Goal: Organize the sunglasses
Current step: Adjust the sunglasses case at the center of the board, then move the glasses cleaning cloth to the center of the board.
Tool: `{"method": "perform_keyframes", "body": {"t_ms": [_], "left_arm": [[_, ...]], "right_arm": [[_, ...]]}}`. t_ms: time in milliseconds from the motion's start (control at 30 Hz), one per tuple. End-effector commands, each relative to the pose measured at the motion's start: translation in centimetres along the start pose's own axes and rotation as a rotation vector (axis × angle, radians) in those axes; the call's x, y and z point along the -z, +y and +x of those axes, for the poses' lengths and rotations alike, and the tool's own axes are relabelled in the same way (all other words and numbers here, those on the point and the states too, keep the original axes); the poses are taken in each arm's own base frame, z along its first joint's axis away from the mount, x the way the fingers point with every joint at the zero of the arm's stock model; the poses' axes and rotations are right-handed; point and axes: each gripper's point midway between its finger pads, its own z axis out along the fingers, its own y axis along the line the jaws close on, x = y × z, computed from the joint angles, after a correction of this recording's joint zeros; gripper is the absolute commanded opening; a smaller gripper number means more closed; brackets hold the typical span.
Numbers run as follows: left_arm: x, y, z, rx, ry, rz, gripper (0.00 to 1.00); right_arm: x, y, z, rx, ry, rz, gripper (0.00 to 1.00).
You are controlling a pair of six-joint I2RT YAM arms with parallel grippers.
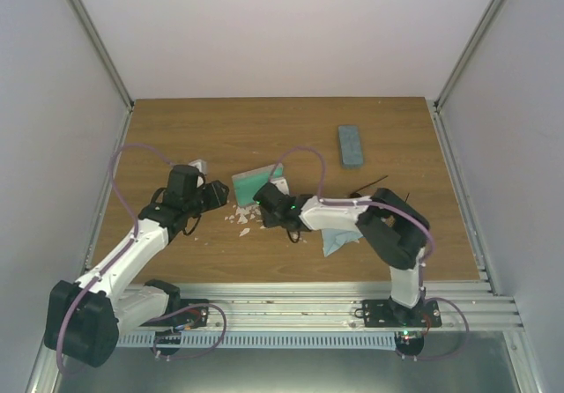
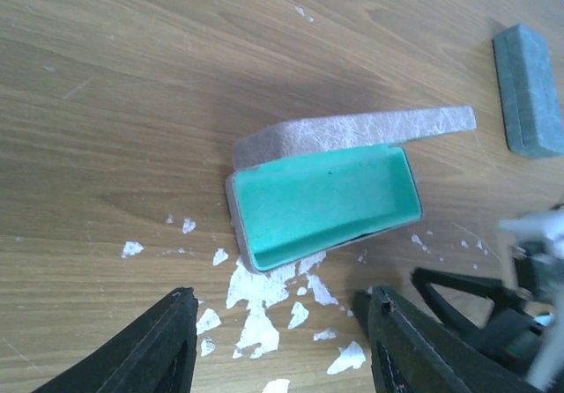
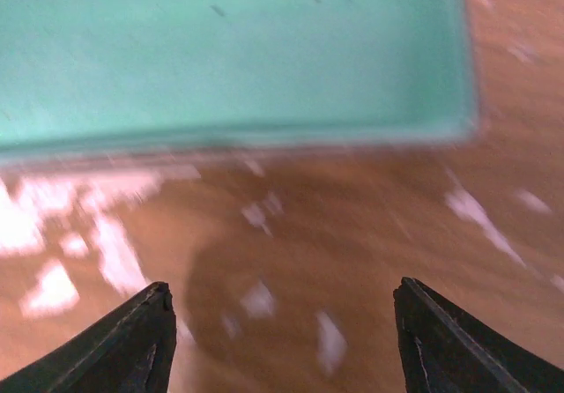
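Note:
An open grey case (image 2: 326, 201) with a green lining lies on the table with nothing inside, its lid (image 2: 352, 129) tipped back. My left gripper (image 2: 280, 322) stands open just short of the case's near corner, holding nothing. My right gripper (image 3: 282, 314) is open and empty too, low over the wood in front of the case's green lining (image 3: 229, 49); its view is blurred. From above, both grippers (image 1: 220, 196) (image 1: 262, 201) flank the case (image 1: 256, 181). Of the sunglasses, only a thin dark wire (image 1: 370, 183) shows, beside the right arm's elbow.
A closed blue-grey case (image 1: 351, 144) (image 2: 529, 89) lies at the back right. A light-blue cloth (image 1: 339, 239) sits partly under the right arm. White worn patches (image 2: 256, 322) mark the wood in front of the open case. Metal posts and walls bound the table.

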Motion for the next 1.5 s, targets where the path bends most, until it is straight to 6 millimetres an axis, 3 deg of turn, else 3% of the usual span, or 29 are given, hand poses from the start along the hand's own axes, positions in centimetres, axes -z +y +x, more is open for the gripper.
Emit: {"method": "perform_keyframes", "body": {"t_ms": [0,133,267,333,600,867,1067,1200,1333,1467], "left_arm": [[-0.4,-1.0,0.3,-0.008,0.005,0.081,0.55],[-0.5,-1.9,0.7,-0.003,0.015,0.137,0.55],[-0.7,-2.2,1.1,0.002,0.026,0.157,0.55],[-0.8,-2.3,1.3,0.002,0.034,0.159,0.54],[-1.0,-2.5,1.8,0.006,0.048,0.161,0.54],[-1.1,-2.6,1.9,0.005,0.05,0.16,0.54],[-1.2,-2.5,1.6,0.0,0.035,0.151,0.54],[-1.3,-3.0,2.2,-0.003,0.051,0.168,0.54],[-1.5,-3.6,3.5,0.008,0.079,0.212,0.54],[-1.7,-4.2,5.2,0.028,0.127,0.266,0.54]], "right_arm": [[4.2,-3.9,1.7,-0.084,0.03,0.065,0.65],[6.5,-9.2,5.7,-0.16,0.101,0.205,0.59],[7.8,-12.5,8.7,-0.221,0.156,0.262,0.55],[8.0,-13.2,9.5,-0.239,0.17,0.258,0.53],[6.6,-14.0,9.8,-0.285,0.188,0.205,0.44],[5.8,-14.6,10.5,-0.293,0.211,0.212,0.26],[5.6,-12.7,9.4,-0.259,0.206,0.112,0.02],[5.9,-9.1,7.3,-0.201,0.184,-0.038,0.01],[6.3,-4.3,5.6,-0.104,0.175,-0.162,0.01],[5.4,-0.2,5.1,-0.032,0.187,-0.229,0.01]]}}
